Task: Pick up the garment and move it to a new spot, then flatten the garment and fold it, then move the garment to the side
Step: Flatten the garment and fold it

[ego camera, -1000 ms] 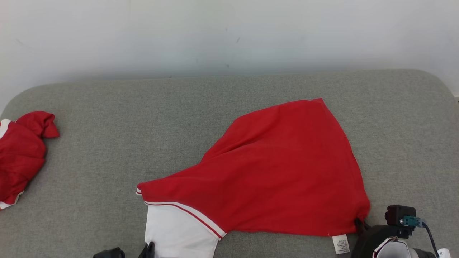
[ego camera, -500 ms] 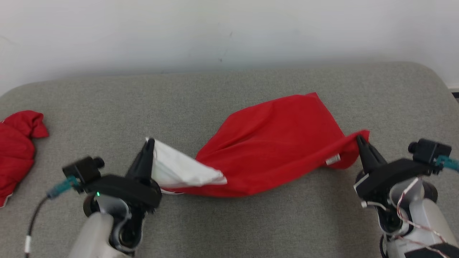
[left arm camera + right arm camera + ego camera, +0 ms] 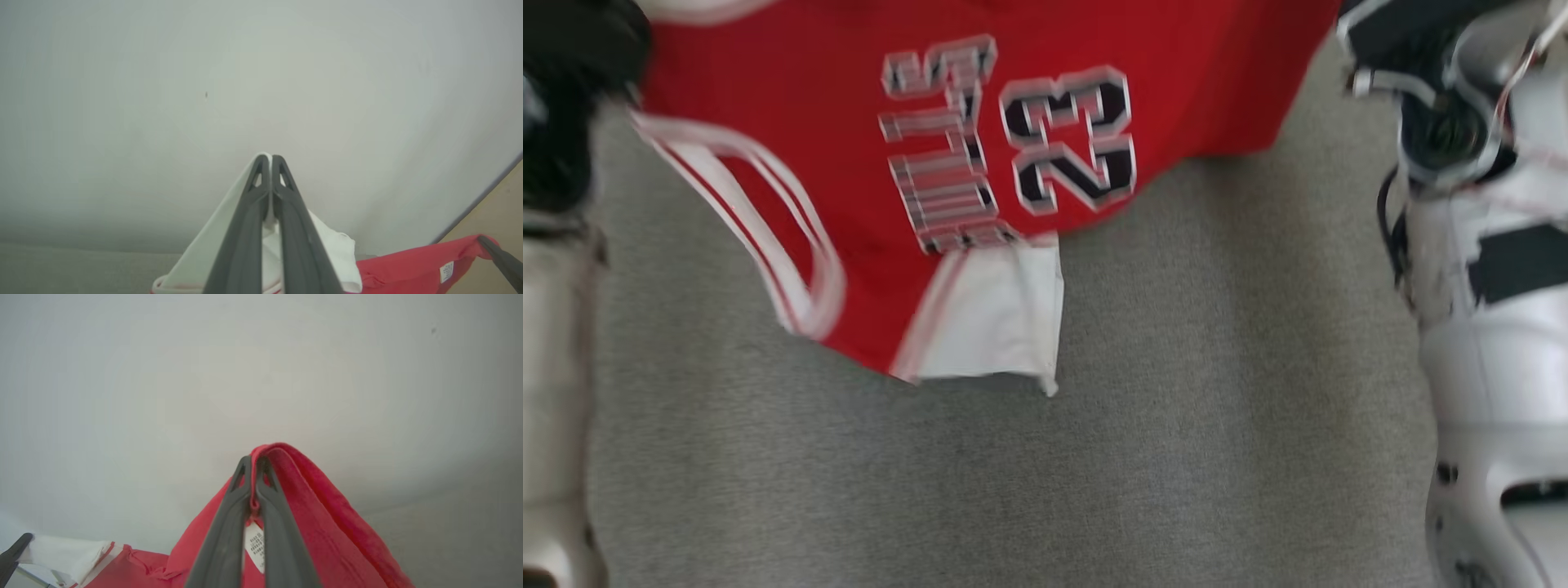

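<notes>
At the left, the left gripper point(image 3: 266, 158) is pinched tight on the white corner of the red garment point(image 3: 809, 98), which hangs stretched between both arms over the gray cushion point(image 3: 1176, 457) — the right gripper point(image 3: 254, 459) clamps its red edge beside the label point(image 3: 255, 543).

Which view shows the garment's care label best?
Right wrist view: the care label hangs close, framed by the right hand. The left wrist view shows it small, at the lower right. Head view: blurred.
</notes>
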